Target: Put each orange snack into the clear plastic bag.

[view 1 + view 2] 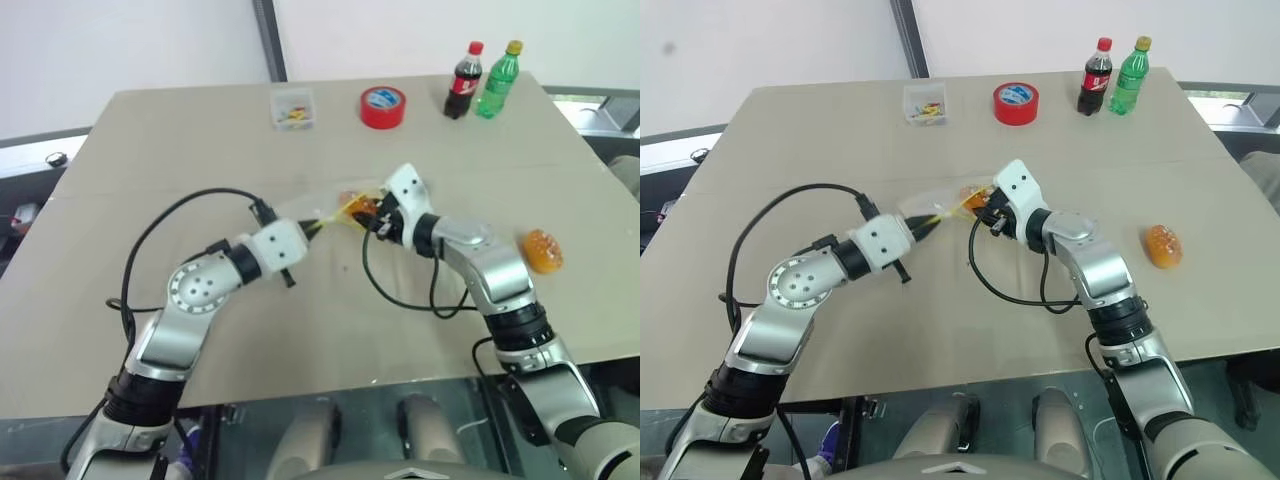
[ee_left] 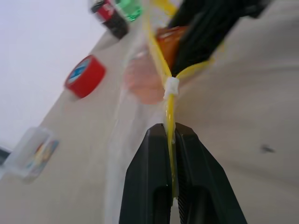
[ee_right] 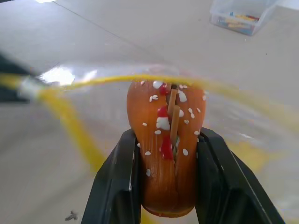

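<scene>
No lettering can be read anywhere: the red tape roll's (image 1: pixel 383 107) blue label and both bottle labels are illegible.

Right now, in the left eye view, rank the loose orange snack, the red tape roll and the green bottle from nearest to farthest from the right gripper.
From the right gripper:
1. Red tape roll, straight beyond it at the table's far edge.
2. Loose orange snack, out to the robot's right.
3. Green bottle, far right corner.
</scene>
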